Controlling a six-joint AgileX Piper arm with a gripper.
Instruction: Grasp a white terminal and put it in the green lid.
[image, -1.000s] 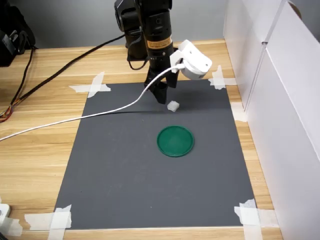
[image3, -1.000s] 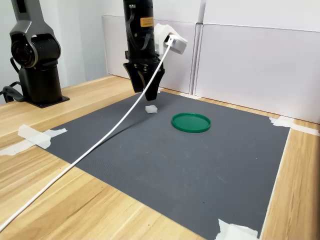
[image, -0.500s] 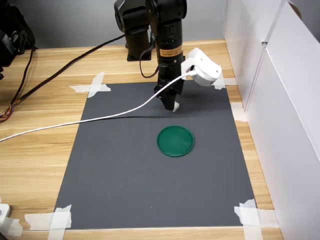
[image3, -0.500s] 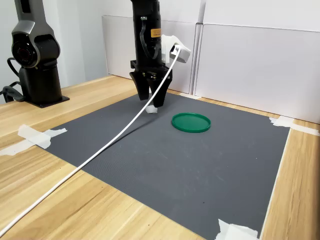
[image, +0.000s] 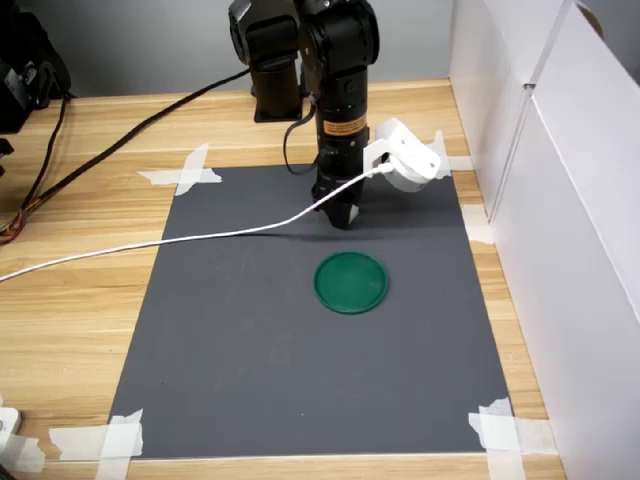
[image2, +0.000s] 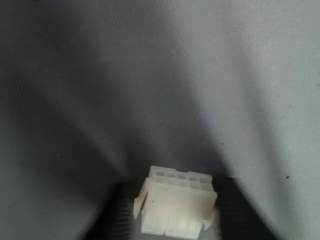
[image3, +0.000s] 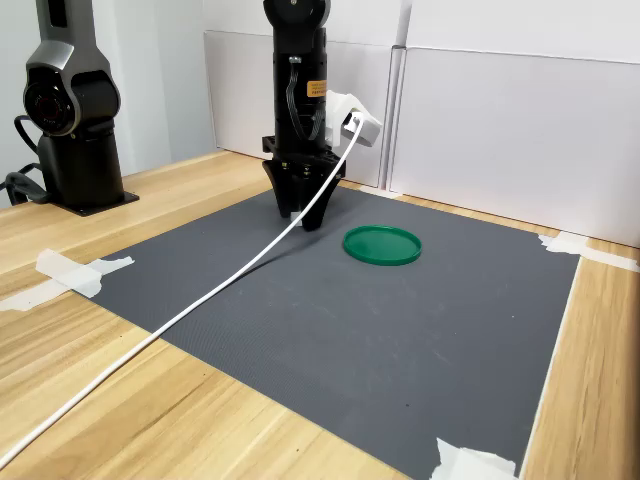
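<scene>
The white terminal (image2: 175, 207) lies on the dark mat, seen close up in the wrist view with a dark finger on either side of it. Both exterior views show only a little of it between the fingers. My gripper (image: 343, 218) (image3: 300, 215) is down at the mat, pointing straight down, open and straddling the terminal. The green lid (image: 350, 281) (image3: 382, 244) rests flat on the mat and holds nothing. It sits just nearer than the gripper in the first exterior view, and to its right in the second exterior view.
The grey mat (image: 250, 340) is taped to a wooden table. A white cable (image: 150, 240) trails from the white camera housing (image: 405, 158) across the mat. White panels (image: 560, 200) wall the first exterior view's right. A second black arm base (image3: 75, 120) stands at the second exterior view's left.
The gripper has moved over the terminal and come down to the mat around it, so the terminal is now mostly hidden in the exterior views. The lid has not moved.
</scene>
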